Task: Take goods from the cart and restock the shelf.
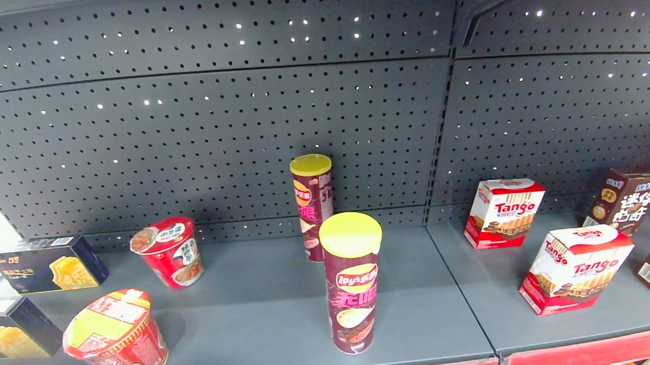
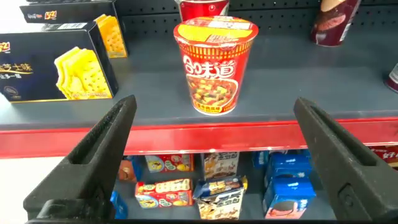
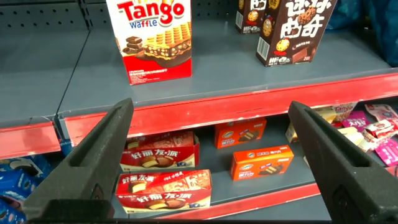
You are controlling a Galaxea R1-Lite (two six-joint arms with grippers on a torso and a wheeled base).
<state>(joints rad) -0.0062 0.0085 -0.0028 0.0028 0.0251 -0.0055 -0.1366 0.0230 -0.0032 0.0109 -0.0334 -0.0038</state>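
Two tools held level, jaws wide apart and empty, left tool (image 2: 214, 107) before the shelf (image 2: 280, 93) edge facing a noodle cup (image 2: 215, 65), right tool (image 3: 209, 107) facing a wafer box (image 3: 155, 37), chip can (image 1: 352, 284) mid-shelf, cup at its eight o'clock, box at three o'clock.

The left gripper (image 2: 214, 104) and the right gripper (image 3: 210, 107) both have their fingers (image 2: 102, 146) spread wide, empty.

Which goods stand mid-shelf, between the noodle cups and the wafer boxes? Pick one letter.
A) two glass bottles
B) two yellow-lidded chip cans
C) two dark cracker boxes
B: the front chip can and the rear chip can, both upright with yellow lids, stand between the red noodle cup and the rear wafer box.
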